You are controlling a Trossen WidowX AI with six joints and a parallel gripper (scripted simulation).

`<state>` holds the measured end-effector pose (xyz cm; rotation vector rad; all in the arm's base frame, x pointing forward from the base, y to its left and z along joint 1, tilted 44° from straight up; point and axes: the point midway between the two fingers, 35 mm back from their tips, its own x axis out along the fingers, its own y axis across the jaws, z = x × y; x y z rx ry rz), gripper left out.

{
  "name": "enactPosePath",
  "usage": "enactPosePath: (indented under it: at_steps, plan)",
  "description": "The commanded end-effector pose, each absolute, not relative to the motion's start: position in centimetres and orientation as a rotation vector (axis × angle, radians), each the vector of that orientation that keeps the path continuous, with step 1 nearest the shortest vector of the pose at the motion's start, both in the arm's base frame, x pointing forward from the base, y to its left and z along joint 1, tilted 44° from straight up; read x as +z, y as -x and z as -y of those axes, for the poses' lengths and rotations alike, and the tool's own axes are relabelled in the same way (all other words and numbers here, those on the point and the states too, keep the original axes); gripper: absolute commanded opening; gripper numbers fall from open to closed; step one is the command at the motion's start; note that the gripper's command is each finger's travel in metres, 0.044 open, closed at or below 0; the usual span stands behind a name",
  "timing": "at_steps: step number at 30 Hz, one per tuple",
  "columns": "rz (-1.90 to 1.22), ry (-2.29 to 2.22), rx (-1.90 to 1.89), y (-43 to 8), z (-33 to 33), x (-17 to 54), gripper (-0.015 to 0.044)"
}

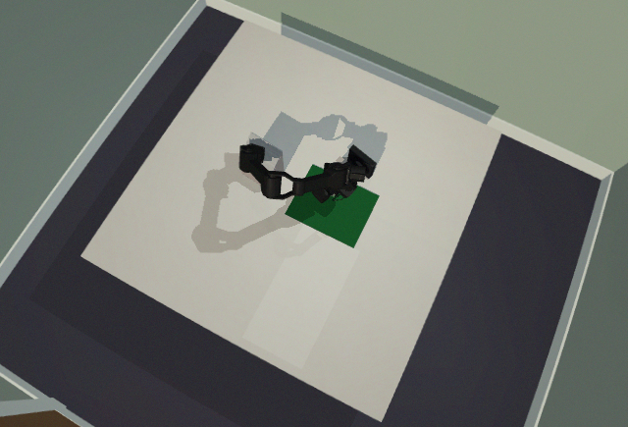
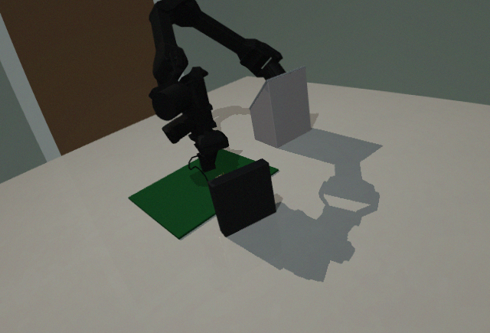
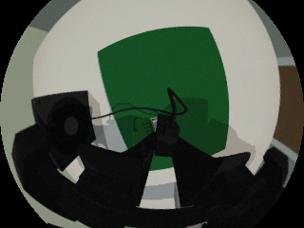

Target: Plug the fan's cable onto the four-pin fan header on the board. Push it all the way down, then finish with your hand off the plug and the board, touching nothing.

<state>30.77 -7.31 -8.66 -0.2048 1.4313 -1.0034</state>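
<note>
The green board (image 1: 354, 219) (image 2: 170, 207) (image 3: 161, 62) lies flat under the arm. My gripper (image 2: 208, 168) (image 3: 162, 136) is shut on the black plug and holds it low over the board. The plug (image 3: 167, 130) sits between the fingertips. The pale four-pin header (image 3: 153, 124) shows just left of the plug in the wrist view, partly hidden behind it; its pins (image 2: 220, 175) show faintly beside the fingertips in the exterior view. The gap between plug and board is hard to judge. The thin black cable (image 3: 128, 109) (image 2: 190, 162) loops from the plug to the fan.
The square black fan (image 1: 363, 161) (image 2: 243, 198) (image 3: 71, 124) stands upright beside the board's edge, close to the gripper. A pale grey slanted block (image 2: 292, 109) stands at the arm's base. Arm shadows fall over the board and table.
</note>
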Motion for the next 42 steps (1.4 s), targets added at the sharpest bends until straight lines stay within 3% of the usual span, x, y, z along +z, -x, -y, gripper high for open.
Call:
enactPosePath:
  at_steps: [1,9,42]
  plan:
    - [-1.508,0.309,-0.895,-30.3,6.9,-8.9,0.0]
    - [-1.61,0.472,-0.728,-29.6,6.7,-9.2,0.0]
    - [-1.613,0.476,-0.725,-28.6,7.6,-10.4,0.0]
